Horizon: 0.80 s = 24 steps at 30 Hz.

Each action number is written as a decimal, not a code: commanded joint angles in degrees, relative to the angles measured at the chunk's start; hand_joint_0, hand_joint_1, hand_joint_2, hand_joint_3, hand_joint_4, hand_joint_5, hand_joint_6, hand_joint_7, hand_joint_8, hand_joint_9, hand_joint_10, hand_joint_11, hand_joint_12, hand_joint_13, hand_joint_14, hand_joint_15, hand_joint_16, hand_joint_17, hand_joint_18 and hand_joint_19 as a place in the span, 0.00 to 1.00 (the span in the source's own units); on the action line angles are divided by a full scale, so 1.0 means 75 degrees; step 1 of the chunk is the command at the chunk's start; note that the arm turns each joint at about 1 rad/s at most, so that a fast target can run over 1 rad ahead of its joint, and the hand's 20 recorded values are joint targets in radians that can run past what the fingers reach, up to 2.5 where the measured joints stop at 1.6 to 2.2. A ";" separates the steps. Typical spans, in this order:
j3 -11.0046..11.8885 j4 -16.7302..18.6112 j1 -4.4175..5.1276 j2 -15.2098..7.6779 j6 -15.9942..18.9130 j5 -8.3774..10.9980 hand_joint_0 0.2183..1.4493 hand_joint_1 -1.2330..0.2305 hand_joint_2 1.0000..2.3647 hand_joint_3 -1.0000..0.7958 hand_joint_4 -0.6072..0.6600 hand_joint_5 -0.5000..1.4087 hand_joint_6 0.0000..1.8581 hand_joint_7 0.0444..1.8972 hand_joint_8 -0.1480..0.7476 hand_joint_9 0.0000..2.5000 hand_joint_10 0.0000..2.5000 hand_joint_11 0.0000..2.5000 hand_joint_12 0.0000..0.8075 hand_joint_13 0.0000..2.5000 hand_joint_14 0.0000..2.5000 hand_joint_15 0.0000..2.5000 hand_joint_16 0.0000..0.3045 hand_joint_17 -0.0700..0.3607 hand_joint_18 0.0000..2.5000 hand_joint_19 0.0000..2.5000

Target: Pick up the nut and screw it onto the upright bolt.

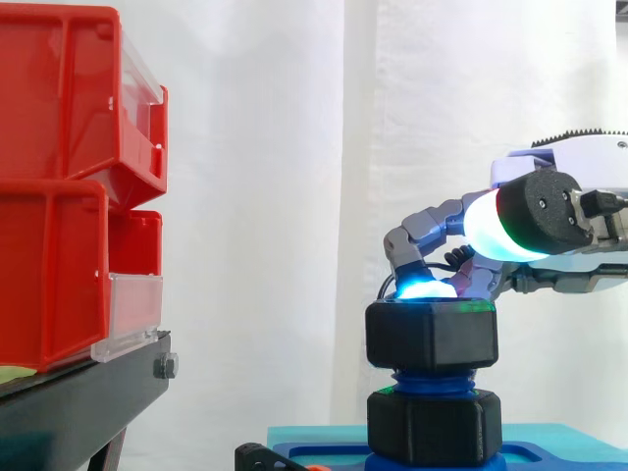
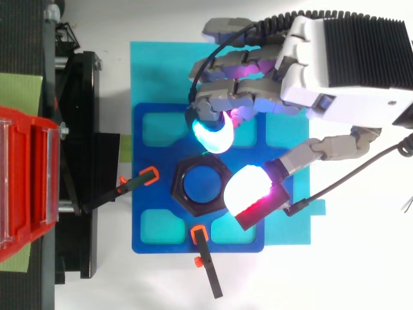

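Capping the bolt [image 1: 432, 383], nut [image 2: 177, 187] shows its bore from above; hand [image 2: 335, 77] close.

A white curtain [image 1: 294, 147] hangs in soft vertical folds across the back of the work area, brightly and evenly lit. At left, red bins [image 1: 59, 177] with clear front panels [image 1: 132, 314] sit stacked one above the other on a black stand [image 1: 78, 392]. Seen from above, the bench [image 2: 361, 271] is plain white, and a green strip [image 2: 19, 87], possibly a mat or tape, lies beneath the stand.
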 commanded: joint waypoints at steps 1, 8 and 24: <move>0.0000 -0.0061 -0.0002 0.0023 -0.0017 0.0000 0.22 0.62 0.00 0.28 0.50 0.30 0.27 0.72 0.34 0.50 0.00 0.01 0.37 0.27 0.00 0.00 0.11 0.33 0.13 0.00; 0.0000 -0.0131 -0.0002 0.0058 -0.0017 0.0000 0.21 0.62 0.00 0.28 0.49 0.31 0.27 0.72 0.30 0.58 0.00 0.00 0.32 0.31 0.00 0.00 0.10 0.32 0.18 0.02; 0.1054 -0.1174 -0.0272 0.0058 0.0018 -0.0211 0.19 0.66 0.00 0.28 0.57 0.28 0.27 0.64 0.38 0.55 0.00 0.06 0.38 0.30 0.00 0.02 0.12 0.35 0.15 0.03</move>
